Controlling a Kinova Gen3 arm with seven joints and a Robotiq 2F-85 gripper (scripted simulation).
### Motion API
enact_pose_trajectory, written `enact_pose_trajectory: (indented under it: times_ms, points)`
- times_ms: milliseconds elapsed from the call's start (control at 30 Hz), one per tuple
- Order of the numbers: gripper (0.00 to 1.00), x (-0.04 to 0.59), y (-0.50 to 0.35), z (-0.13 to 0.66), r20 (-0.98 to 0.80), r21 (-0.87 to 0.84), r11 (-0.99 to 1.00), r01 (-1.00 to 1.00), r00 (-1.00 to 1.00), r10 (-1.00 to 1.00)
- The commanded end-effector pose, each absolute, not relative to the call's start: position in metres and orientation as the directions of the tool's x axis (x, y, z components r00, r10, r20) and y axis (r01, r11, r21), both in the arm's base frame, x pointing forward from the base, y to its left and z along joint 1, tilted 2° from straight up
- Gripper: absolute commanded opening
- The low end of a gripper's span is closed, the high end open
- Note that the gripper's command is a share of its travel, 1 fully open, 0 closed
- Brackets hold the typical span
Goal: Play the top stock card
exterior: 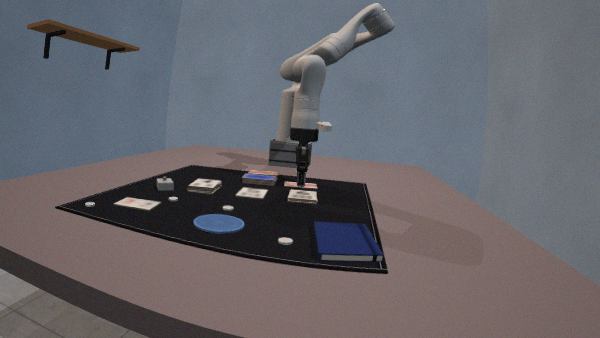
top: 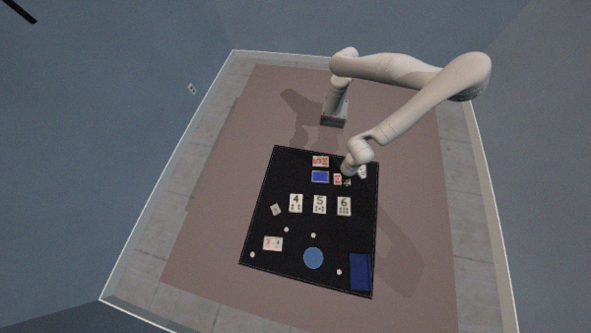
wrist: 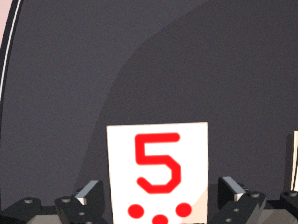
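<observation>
A face-up red 5 card (wrist: 158,175) lies flat on the black mat (top: 310,217), to the right of the blue-backed stock (top: 320,176). It also shows in the top and exterior views (top: 337,178) (exterior: 300,185). My gripper (wrist: 160,194) (top: 346,181) (exterior: 301,182) points down right over this card, with its fingers open, one on each side of the card. In a row nearer the front are three face-up piles: black 4 (top: 295,202), black 5 (top: 319,204) and black 6 (top: 344,206). The black 6 pile (exterior: 302,196) is just in front of the red 5.
Another red face-up card (top: 320,161) lies behind the stock. A small grey block (top: 275,209), a card marked 3 and 4 (top: 272,243), a blue disc (top: 312,257), a blue book (top: 361,271) and several white tokens lie on the mat.
</observation>
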State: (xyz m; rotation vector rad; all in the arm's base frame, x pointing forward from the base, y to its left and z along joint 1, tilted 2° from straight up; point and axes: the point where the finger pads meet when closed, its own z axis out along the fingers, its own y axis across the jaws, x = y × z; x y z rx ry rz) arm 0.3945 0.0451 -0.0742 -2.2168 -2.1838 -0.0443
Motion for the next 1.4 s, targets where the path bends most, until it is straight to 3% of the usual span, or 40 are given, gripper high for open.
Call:
enact_pose_trajectory:
  times_ms: [0,700,733,1367]
  points:
    - [0.85,0.3979,0.0442,-0.0762,0.039,0.005,-0.005,1.000,0.005,0.999]
    - [0.85,0.3978,0.0441,-0.0769,0.039,0.005,-0.005,1.000,0.005,0.999]
    - [0.72,0.3978,0.0441,-0.0769,0.039,0.005,-0.005,1.000,0.005,0.999]
    - [0.72,0.3977,0.0441,-0.0769,0.039,0.005,-0.005,1.000,0.005,0.999]
